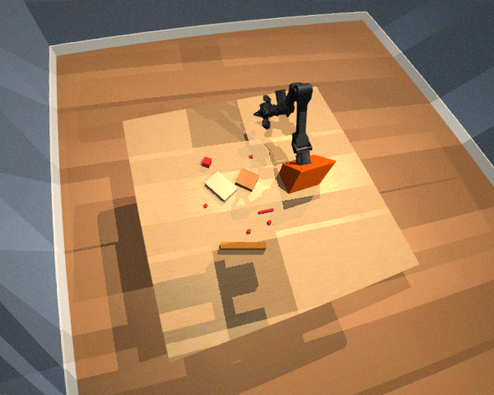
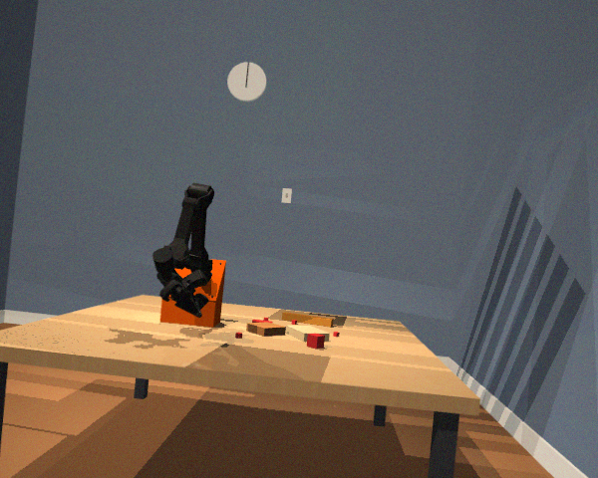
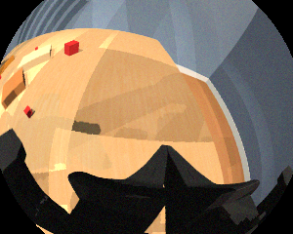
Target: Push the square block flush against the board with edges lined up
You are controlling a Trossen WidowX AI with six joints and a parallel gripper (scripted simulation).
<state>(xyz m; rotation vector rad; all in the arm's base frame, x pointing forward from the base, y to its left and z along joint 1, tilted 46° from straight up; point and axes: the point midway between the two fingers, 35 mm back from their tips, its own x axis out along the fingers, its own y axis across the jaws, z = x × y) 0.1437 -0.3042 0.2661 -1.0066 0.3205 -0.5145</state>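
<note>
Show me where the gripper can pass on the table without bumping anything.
Open room: beyond the board toward the near table edge, and the strip on the base's right. Crowded: between base and board, where two flat blocks and red bits lie scattered.
</note>
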